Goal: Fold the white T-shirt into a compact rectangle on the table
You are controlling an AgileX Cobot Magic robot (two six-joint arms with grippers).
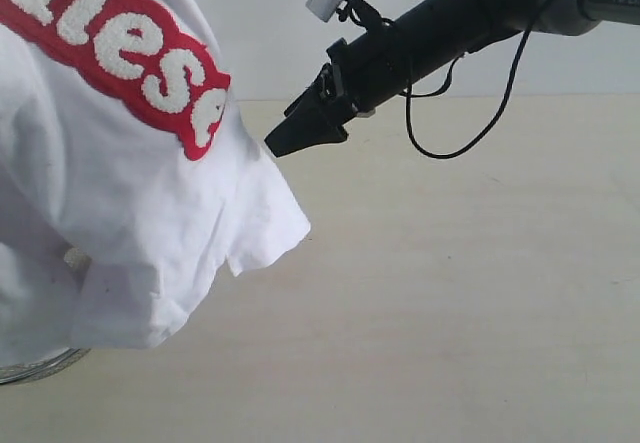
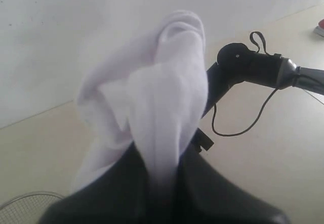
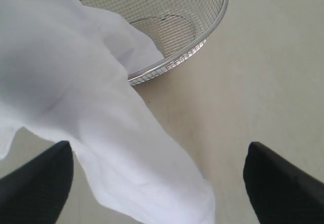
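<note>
The white T-shirt (image 1: 130, 213) hangs in the air at the left of the exterior view, with red lettering across it and a sleeve drooping toward the table (image 1: 450, 313). My left gripper (image 2: 164, 183) is shut on a bunched fold of the T-shirt (image 2: 162, 107); the exterior view does not show this gripper. My right gripper (image 1: 285, 141) hovers just right of the hanging sleeve, above the table. Its fingers (image 3: 35, 183) stand wide open, and the sleeve's end (image 3: 152, 178) hangs between them without being pinched.
A round wire-mesh basket (image 3: 202, 47) stands on the table under the hanging T-shirt, and its rim peeks out at the lower left (image 1: 40, 368). A black cable loops below the right arm (image 1: 470, 23). Bare tabletop stretches to the right.
</note>
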